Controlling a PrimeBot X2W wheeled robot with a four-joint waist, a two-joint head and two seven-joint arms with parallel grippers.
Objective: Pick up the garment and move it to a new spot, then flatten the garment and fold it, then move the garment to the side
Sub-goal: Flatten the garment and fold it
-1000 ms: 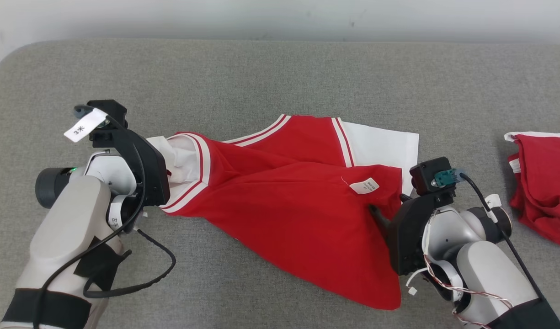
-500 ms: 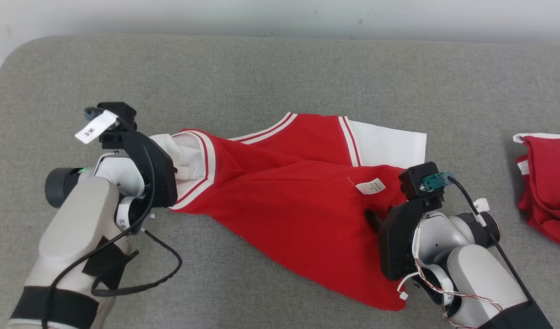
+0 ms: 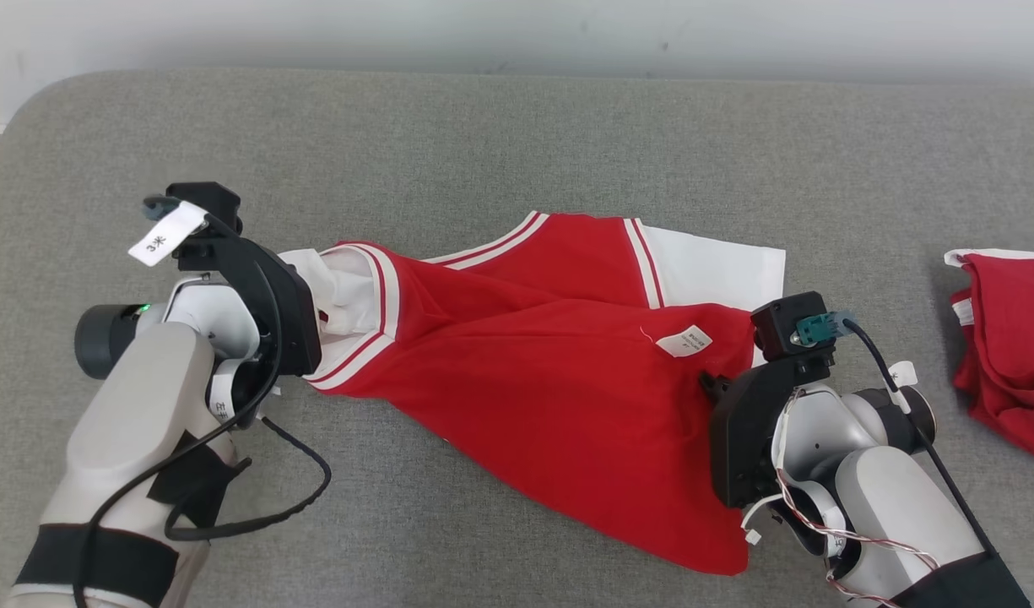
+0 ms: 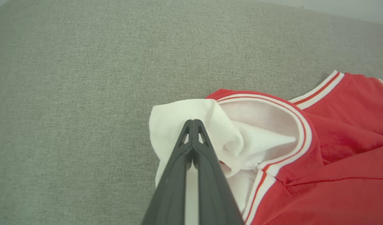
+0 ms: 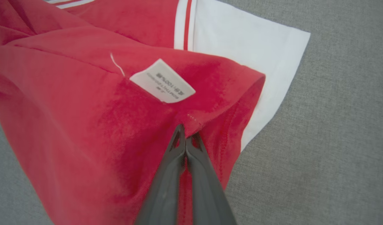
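A red garment (image 3: 550, 397) with white sleeves and striped trim lies spread and creased on the grey padded surface (image 3: 517, 143). My left gripper (image 4: 193, 122) is shut on the bunched white sleeve (image 4: 178, 115) at the garment's left end, beside the striped collar (image 4: 299, 118). My right gripper (image 5: 185, 131) is shut on the red hem edge just below the white care label (image 5: 162, 82). In the head view, the left gripper (image 3: 310, 317) sits at the garment's left end and the right gripper (image 3: 709, 384) at its right edge. The other white sleeve (image 3: 711, 270) lies flat behind.
A second red and white garment (image 3: 1010, 338) lies crumpled at the surface's right edge. A pale wall (image 3: 517, 29) runs behind the surface. Bare grey padding extends behind the garment and in front of it.
My right gripper has closed on the red hem, barely moving. The left gripper holds the sleeve nearly in place. The head view has shifted a little.
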